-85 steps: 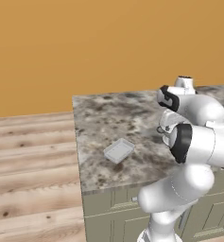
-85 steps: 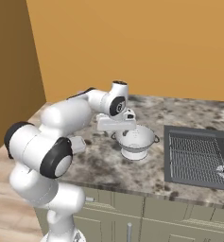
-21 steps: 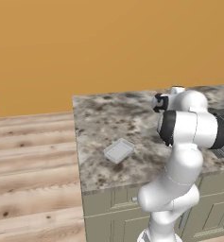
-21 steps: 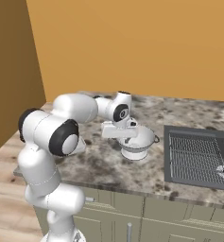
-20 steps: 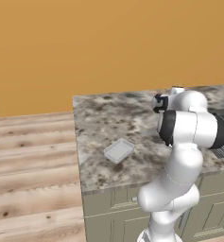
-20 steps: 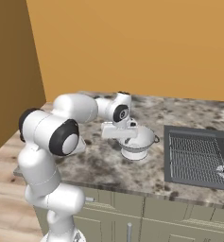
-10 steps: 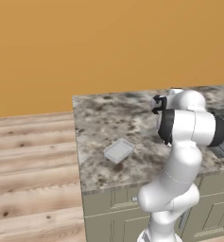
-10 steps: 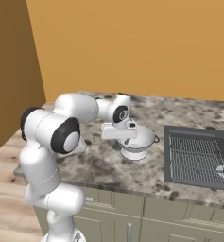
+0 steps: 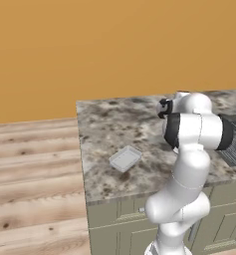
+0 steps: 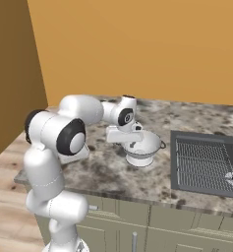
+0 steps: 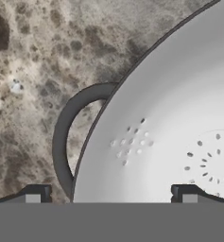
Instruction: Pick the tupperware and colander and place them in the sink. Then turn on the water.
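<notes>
We see our pincer (image 11: 111, 196) spread wide over the colander (image 10: 143, 146), its 2 tips straddling the rim by the dark handle, on the worktop (image 10: 108, 170) left of the sink (image 10: 206, 160)

Plain orange wall (image 9: 89, 45) behind. Light wood-plank floor (image 9: 35, 174) at left. Speckled grey-brown granite counter (image 9: 104, 124) over grey-green cabinet fronts (image 10: 152, 221) with metal handles. Tall brown panel (image 10: 10, 74) at left in the right base view; dark edge of same at far left in the left base view. Even, flat lighting, soft shadows.
</notes>
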{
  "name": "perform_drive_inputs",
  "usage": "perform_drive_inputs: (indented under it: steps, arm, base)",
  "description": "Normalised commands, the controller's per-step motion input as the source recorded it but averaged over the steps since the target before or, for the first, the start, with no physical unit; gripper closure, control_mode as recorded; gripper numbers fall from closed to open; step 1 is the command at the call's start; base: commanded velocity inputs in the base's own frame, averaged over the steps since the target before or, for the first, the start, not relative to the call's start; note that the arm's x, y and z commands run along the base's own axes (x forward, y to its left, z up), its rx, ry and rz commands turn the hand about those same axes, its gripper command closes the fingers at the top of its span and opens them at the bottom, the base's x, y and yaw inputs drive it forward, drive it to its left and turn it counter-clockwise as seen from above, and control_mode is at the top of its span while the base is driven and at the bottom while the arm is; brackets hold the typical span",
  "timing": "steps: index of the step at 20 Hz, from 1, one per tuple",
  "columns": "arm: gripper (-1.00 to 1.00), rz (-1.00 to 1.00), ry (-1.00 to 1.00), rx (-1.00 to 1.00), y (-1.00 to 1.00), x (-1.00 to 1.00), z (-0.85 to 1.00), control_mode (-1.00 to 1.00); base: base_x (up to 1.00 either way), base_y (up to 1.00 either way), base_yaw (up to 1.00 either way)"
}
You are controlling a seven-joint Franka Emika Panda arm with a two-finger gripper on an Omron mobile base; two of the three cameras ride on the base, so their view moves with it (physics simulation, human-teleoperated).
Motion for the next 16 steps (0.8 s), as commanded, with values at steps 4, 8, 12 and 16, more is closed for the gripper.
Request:
perform_drive_inputs:
  steps: [4, 8, 12, 16]
  arm:
    - [-1.00, 0.00, 0.00, 0.00, 0.00, 0.14, -0.09, -1.00]
    - [-1.00, 0.00, 0.00, 0.00, 0.00, 0.00, -0.19, -1.00]
    - [-1.00, 0.00, 0.00, 0.00, 0.00, 0.00, -0.26, -1.00]
    - [-1.00, 0.00, 0.00, 0.00, 0.00, 0.00, -0.24, -1.00]
  base:
    - [0.00, 0.00, 0.00]
    - [0.00, 0.00, 0.00]
    - [0.00, 0.00, 0.00]
    - [0.00, 0.00, 0.00]
